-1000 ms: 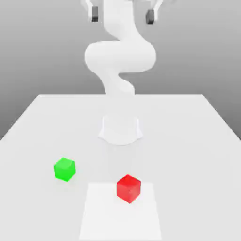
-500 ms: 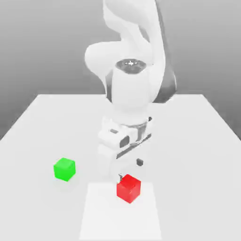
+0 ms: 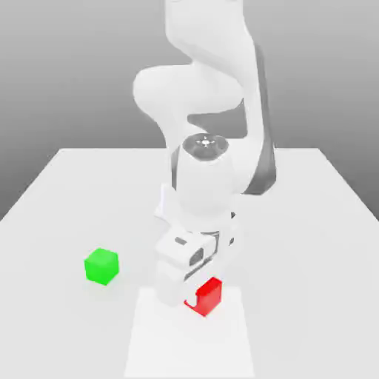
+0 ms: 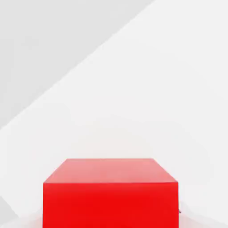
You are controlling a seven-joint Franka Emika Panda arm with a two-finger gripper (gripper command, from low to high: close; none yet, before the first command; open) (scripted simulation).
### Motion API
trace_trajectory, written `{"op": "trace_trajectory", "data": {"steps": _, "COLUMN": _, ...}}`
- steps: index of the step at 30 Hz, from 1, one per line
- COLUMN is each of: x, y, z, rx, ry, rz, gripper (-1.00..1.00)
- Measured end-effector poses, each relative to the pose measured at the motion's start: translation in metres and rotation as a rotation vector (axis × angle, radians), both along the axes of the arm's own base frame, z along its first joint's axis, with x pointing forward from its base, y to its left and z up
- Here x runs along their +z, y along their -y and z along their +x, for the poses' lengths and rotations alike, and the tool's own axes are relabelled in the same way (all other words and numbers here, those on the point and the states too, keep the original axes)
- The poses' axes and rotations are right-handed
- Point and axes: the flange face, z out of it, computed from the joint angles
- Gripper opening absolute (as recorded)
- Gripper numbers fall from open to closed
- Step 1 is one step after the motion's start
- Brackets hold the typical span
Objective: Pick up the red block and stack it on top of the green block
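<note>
Grasping is the step: claw [image 3: 201, 293] closed on red block [image 3: 208, 299]; next move calls for straight lift, clear of green block [image 3: 101, 266].

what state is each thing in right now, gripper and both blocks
gripper: lowered at the red block, shut on it
red block: partly covered by the gripper, low over the white patch
green block: on the table, nothing on top
table: bearing the green block
</note>
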Motion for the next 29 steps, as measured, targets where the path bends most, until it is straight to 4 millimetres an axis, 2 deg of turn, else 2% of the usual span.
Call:
{"op": "trace_trajectory", "data": {"steps": 3, "x": 0.025, "y": 0.0, "z": -0.002, "rx": -0.003, "ry": -0.001, "rz": 0.0, "gripper": -1.0}}
{"op": "trace_trajectory", "data": {"steps": 6, "x": 0.042, "y": 0.042, "z": -0.009, "rx": -0.009, "ry": -0.002, "rz": -0.004, "gripper": -1.0}}
{"op": "trace_trajectory", "data": {"steps": 9, "x": 0.053, "y": 0.093, "z": -0.025, "rx": -0.008, "ry": -0.002, "rz": -0.006, "gripper": -1.0}}
{"op": "trace_trajectory", "data": {"steps": 13, "x": 0.064, "y": 0.157, "z": -0.061, "rx": -0.011, "ry": -0.004, "rz": -0.004, "gripper": -1.0}}
{"op": "trace_trajectory", "data": {"steps": 16, "x": 0.069, "y": 0.196, "z": -0.096, "rx": -0.012, "ry": -0.003, "rz": -0.001, "gripper": -1.0}}
{"op": "trace_trajectory", "data": {"steps": 18, "x": 0.061, "y": 0.202, "z": -0.104, "rx": -0.006, "ry": 0.0, "rz": 0.022, "gripper": -1.0}}
{"op": "trace_trajectory", "data": {"steps": 23, "x": 0.029, "y": 0.199, "z": -0.104, "rx": -0.001, "ry": 0.004, "rz": 0.067, "gripper": -1.0}}
{"op": "trace_trajectory", "data": {"steps": 28, "x": 0.004, "y": 0.206, "z": -0.108, "rx": -0.011, "ry": -0.001, "rz": 0.02, "gripper": -1.0}}
{"op": "trace_trajectory", "data": {"steps": 29, "x": 0.002, "y": 0.207, "z": -0.109, "rx": -0.011, "ry": -0.002, "rz": 0.011, "gripper": 1.0}}
